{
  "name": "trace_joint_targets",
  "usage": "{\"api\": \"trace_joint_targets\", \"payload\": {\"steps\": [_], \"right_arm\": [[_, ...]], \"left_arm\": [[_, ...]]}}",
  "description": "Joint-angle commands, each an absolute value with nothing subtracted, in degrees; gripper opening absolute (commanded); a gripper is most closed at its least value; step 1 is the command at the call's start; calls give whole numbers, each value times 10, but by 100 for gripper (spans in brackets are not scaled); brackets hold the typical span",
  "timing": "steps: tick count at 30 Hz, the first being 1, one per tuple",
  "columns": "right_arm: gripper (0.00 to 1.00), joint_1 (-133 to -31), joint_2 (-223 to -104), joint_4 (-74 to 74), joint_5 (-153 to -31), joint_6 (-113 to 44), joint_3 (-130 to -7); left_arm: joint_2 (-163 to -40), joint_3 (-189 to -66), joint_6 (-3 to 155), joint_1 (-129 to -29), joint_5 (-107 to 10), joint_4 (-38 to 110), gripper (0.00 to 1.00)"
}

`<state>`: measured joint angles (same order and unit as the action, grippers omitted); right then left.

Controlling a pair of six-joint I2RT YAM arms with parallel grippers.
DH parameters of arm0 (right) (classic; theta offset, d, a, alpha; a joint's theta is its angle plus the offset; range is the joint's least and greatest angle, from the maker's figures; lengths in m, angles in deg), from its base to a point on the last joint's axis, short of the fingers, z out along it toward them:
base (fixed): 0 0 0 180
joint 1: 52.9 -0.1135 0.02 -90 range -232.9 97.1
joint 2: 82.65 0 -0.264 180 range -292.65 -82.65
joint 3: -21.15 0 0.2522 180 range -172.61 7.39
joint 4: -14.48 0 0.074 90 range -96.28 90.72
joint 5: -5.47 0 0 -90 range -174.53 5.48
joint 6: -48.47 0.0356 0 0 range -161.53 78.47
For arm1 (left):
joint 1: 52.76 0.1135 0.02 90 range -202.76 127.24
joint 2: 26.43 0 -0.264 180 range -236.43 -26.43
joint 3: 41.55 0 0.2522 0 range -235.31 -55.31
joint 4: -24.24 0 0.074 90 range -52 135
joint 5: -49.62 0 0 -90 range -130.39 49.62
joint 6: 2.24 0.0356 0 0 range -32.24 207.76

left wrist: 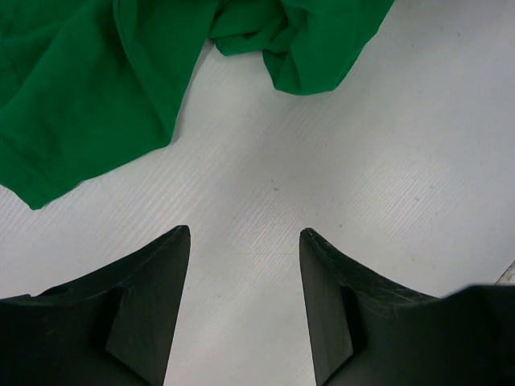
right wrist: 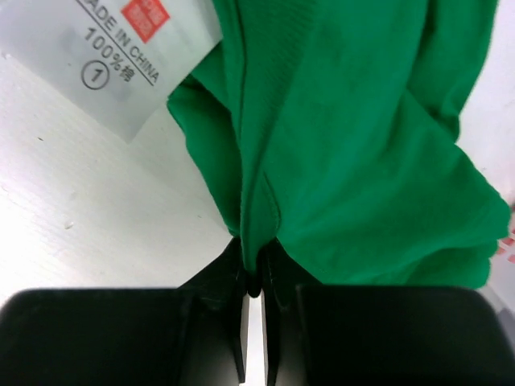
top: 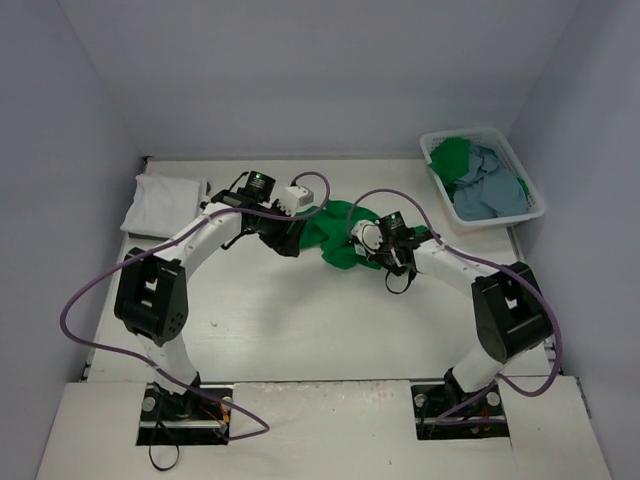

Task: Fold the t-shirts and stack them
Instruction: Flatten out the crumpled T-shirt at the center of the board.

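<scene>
Green t-shirt [top: 335, 235]: crumpled in a heap at the middle of the counter [top: 300, 330], between the two arms; not folded.
Care label [right wrist: 121, 56]: white tag on the green t-shirt, lying on the counter at 10 o'clock of the right fingers in the right wrist view; printed "MADE IN CHINA" with a red square.
Right fingers [right wrist: 238, 277]: pinched together on a fold of the green t-shirt, at the heap's 3 o'clock edge in the top view.
Left fingers [left wrist: 153, 305]: spread fairly wide, nothing between them, over bare counter at the heap's 9 o'clock edge; green cloth lies ahead at 12 o'clock in the left wrist view, apart from the tips.
White t-shirt [top: 160, 203]: flat rectangular bundle at 10 o'clock on the counter, well apart from the green heap.
Basket [top: 432, 145]: white plastic, at 2 o'clock on the counter.
Blue-grey t-shirt [top: 490, 190]: bunched inside the basket, filling its 4 o'clock half.
Second green cloth [top: 452, 158]: inside the basket at its 11 o'clock end, touching the blue-grey t-shirt.
</scene>
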<state>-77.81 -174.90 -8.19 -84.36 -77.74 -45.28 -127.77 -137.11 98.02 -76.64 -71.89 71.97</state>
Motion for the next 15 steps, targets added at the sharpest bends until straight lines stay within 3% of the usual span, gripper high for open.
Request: {"api": "trace_joint_targets", "payload": {"steps": [1, 15], "right_arm": [[0, -783, -1707, -68, -807, -791, -460], [0, -651, -1513, -139, -749, -857, -513]], "left_arm": [[-1247, -1394, 982, -762, -724, 703, 51], [-1358, -1522, 969, -821, -702, 689, 51]]}}
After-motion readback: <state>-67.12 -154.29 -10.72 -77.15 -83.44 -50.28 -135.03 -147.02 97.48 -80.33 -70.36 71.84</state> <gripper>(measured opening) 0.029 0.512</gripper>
